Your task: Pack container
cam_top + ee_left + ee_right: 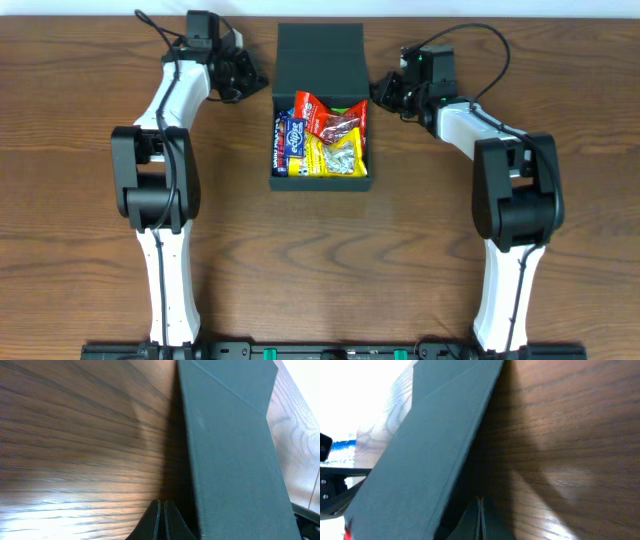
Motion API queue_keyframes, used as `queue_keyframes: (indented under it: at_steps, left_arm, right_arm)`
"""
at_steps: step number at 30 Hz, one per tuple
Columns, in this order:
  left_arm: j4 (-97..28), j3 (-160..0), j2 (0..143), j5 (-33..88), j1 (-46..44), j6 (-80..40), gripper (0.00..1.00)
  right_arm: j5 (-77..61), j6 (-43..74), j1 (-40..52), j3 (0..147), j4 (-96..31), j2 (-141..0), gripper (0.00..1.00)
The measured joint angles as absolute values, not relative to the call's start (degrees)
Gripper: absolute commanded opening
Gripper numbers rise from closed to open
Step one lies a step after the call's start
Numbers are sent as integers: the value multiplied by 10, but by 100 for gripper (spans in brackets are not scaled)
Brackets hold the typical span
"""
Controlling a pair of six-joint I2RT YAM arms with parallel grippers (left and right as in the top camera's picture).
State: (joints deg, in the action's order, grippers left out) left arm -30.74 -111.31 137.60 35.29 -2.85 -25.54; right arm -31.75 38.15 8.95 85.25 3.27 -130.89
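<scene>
The dark teal-green container (320, 182) stands at the table's middle back, its flap lid (322, 60) open and lying away from me. It holds several snack packets: a blue one (290, 138), a red one (335, 122) and a yellow one (340, 155). My left gripper (258, 80) is shut and empty, just left of the lid; the lid's inner face shows in the left wrist view (235, 455), to the right of the shut fingers (162, 505). My right gripper (383, 88) is shut and empty, just right of the lid (425, 445); its fingers (480, 502) hover over the wood.
The wooden table (90, 200) stretches around the container. Both arms reach in from the front edge. Cables run from each wrist toward the back edge.
</scene>
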Motion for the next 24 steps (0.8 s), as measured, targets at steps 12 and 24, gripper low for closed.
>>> queue_keyframes:
  at_steps: [12, 24]
  left_arm:
    - [-291, -1113, 1376, 370, -39, -252, 6]
    - [-237, -1113, 1376, 416, -27, -224, 6]
  right_arm:
    - [-322, 399, 98, 856, 107, -1320, 2]
    - [-415, 390, 83, 856, 210, -1325, 1]
